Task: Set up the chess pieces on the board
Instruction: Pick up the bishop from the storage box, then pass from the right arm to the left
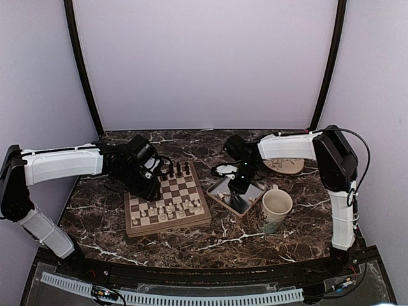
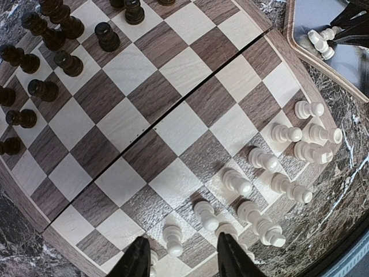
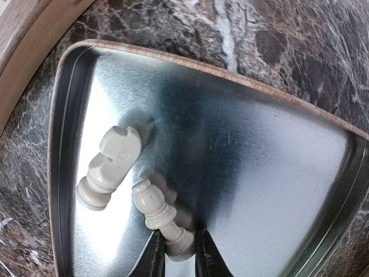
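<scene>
A cream chessman (image 3: 158,216) is gripped in the grey tray (image 3: 277,173).
Its base is clamped by the right gripper (image 3: 180,242), beside a second chessman (image 3: 109,164) lying loose. The left gripper (image 2: 181,245) is held open over the board (image 2: 173,121), where other chess pieces (image 2: 288,134) are stood. The mug (image 1: 276,207) bears a print too small to be read.

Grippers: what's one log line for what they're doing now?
right gripper: gripping chess piece lying in tray | left gripper: open above board
</scene>
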Action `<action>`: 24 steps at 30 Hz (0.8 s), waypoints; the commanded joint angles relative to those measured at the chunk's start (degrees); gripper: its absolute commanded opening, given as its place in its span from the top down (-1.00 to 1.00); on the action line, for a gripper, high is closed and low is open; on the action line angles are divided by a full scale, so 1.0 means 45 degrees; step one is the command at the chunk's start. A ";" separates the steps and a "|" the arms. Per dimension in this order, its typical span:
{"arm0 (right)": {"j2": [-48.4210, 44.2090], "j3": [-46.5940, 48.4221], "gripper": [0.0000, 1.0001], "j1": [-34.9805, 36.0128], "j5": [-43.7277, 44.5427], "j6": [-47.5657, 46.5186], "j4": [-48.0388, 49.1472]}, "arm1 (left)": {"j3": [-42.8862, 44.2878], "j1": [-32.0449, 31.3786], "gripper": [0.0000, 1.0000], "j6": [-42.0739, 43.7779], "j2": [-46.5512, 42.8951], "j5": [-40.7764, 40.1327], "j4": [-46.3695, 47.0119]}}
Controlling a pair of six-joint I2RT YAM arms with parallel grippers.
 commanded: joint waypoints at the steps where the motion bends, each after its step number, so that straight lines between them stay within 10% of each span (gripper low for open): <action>1: 0.0161 -0.0176 0.75 -0.0037 -0.0399 -0.0095 -0.0355 | -0.0014 0.0035 0.16 0.0041 -0.0141 0.0165 0.0075; 24: -0.3071 -0.0020 0.89 -0.1053 -0.4923 0.0445 -0.0428 | 0.1088 -0.0121 0.17 -0.4171 0.2337 0.5904 1.0026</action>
